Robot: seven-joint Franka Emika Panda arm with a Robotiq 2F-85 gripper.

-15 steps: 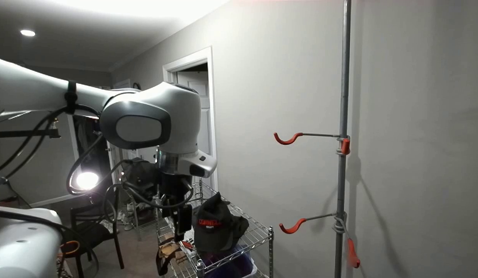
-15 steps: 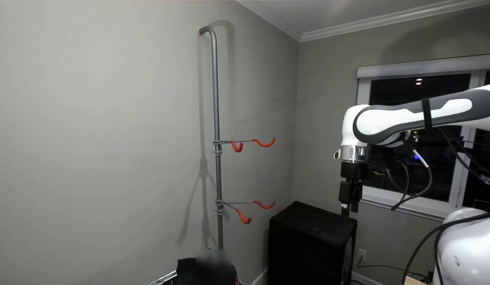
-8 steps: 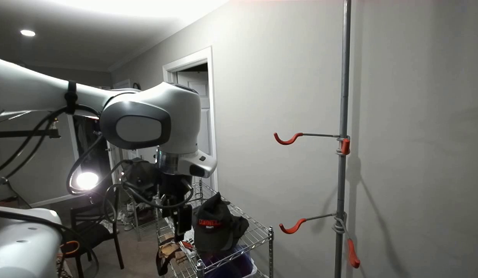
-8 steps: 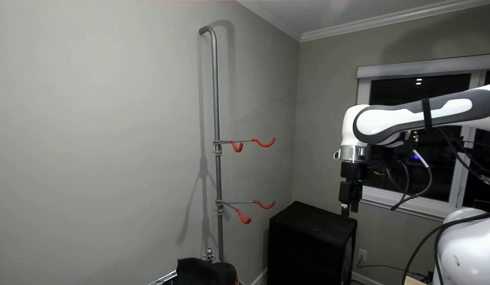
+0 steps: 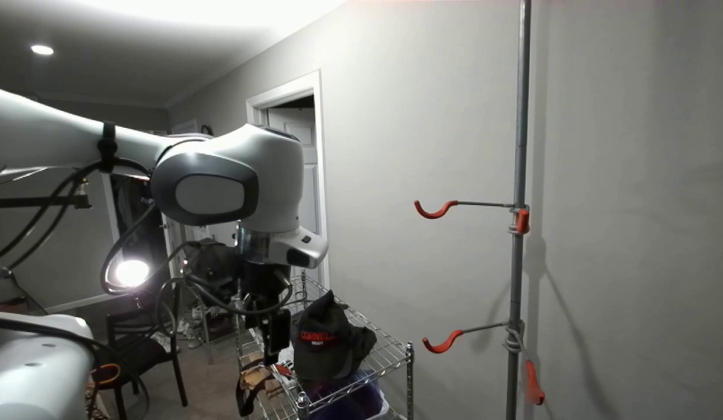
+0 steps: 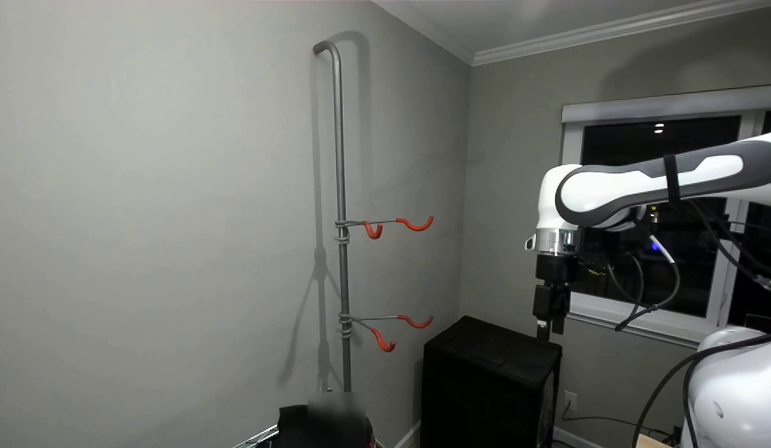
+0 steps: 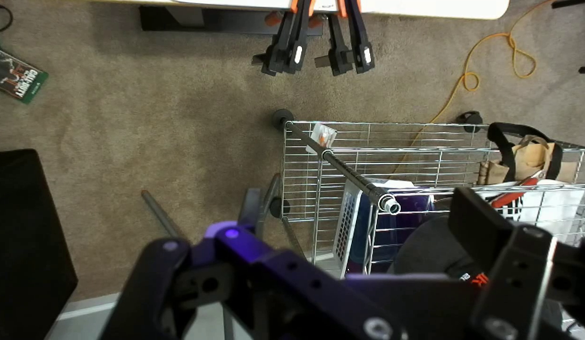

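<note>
Red-lettered black cap [image 5: 325,350] sits on the top wire shelf [image 5: 390,357], just right of the gripper [image 7: 358,212] in an exterior view, while the wrist view shows its jaws spread wide, gripping nothing.

On the rack [image 5: 390,357], the cap [image 5: 323,357] bears a line [image 5: 317,343] too small to read; below the rack, the bin [image 5: 349,405] is cut off. Above the rack, a blur [image 6: 336,406] seems to mask the foot of the pole [image 6: 341,186]. In the wrist view, the unfocused end effector [image 7: 360,212] partly hides the cap, and left of the rack the box [image 7: 25,241] is cut off.
</note>
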